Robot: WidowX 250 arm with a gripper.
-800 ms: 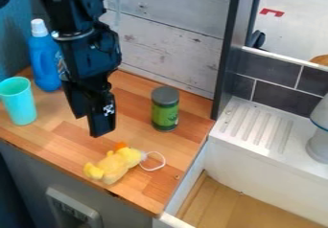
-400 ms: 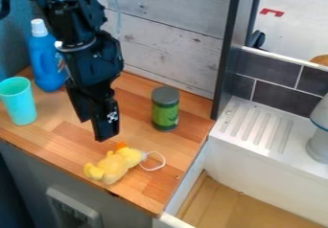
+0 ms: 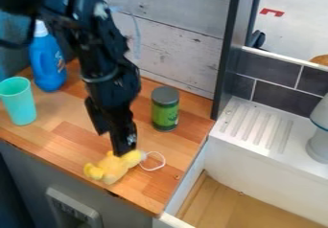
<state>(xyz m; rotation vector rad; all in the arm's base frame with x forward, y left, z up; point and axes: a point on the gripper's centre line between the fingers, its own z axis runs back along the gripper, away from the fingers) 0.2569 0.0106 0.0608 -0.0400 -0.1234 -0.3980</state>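
Yellow plush toy (image 3: 113, 168): on the wooden counter (image 3: 148, 188), lying near its front edge, same spot and pose as in the two earlier frames. White loop (image 3: 165, 161) at its end, also unmoved.

Main change: gripper (image 3: 111, 144) came down and toward the camera's right, small shift first, bigger one just now. It was above and behind the toy; one fingertip now overlaps the toy's upper side in view and covers the orange bit that showed earlier. Can't confirm contact from this angle. Fingers are spread, counter visible between them, nothing pinched. Other fingertip sits farther left and back, apart from the toy in view.

What it means: approach looks nearly done, grasp not made. My read: the toy isn't bracketed yet, since both fingertips are on its back side as seen here. Closing at this pose could miss or nip only the edge. Soft body should forgive some offset, but a push toward the front edge is a risk.

Farther back: green jar (image 3: 165, 113) upright, right of the gripper, not disturbed. Turquoise cup (image 3: 19, 103) upright at left, unchanged. Blue bottle (image 3: 47, 66) behind, same place; arm's shift uncovers more of its body but now crowds its cap.
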